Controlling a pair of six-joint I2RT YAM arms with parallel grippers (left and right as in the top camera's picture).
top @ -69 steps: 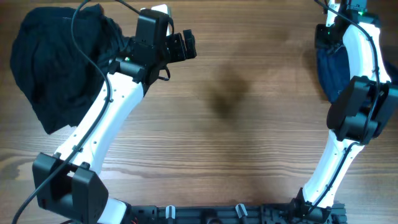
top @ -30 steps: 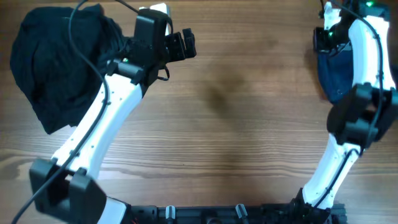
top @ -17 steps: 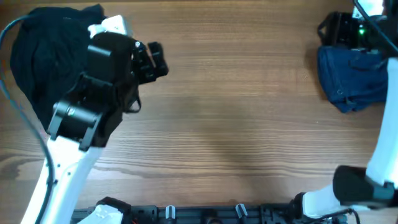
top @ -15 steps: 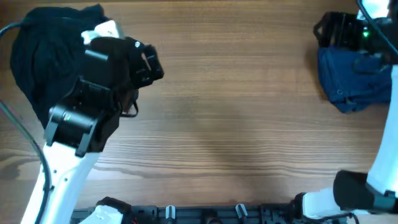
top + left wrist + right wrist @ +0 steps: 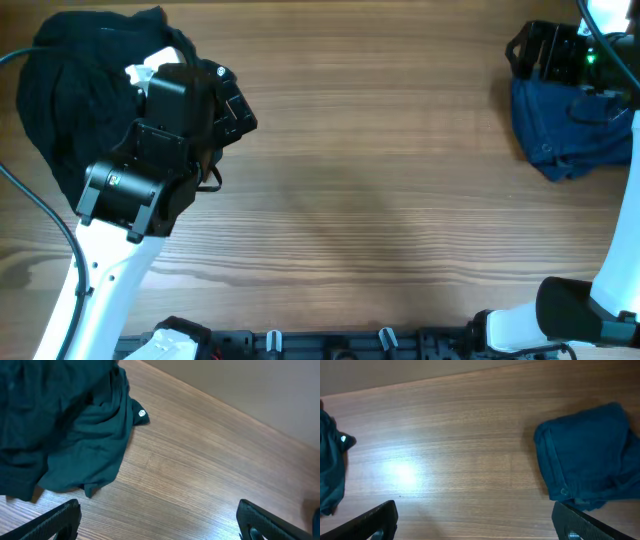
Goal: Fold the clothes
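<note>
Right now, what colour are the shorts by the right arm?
The shorts are dark blue, clearest from overhead.

**Wide bare lane between the two garments**

From the navy shorts (image 5: pixel 570 130) at the far right of the table (image 5: pixel 380 200), bare wood runs clear across to the black heap (image 5: pixel 70 110), with room for either arm to sweep through. The right hand (image 5: pixel 535 50), fingers spread wide, hangs at the shorts' far inner corner. Well away from the shorts, the left hand (image 5: pixel 238 105) and its bulky arm overlie the heap's inner edge and bar that side.
</note>
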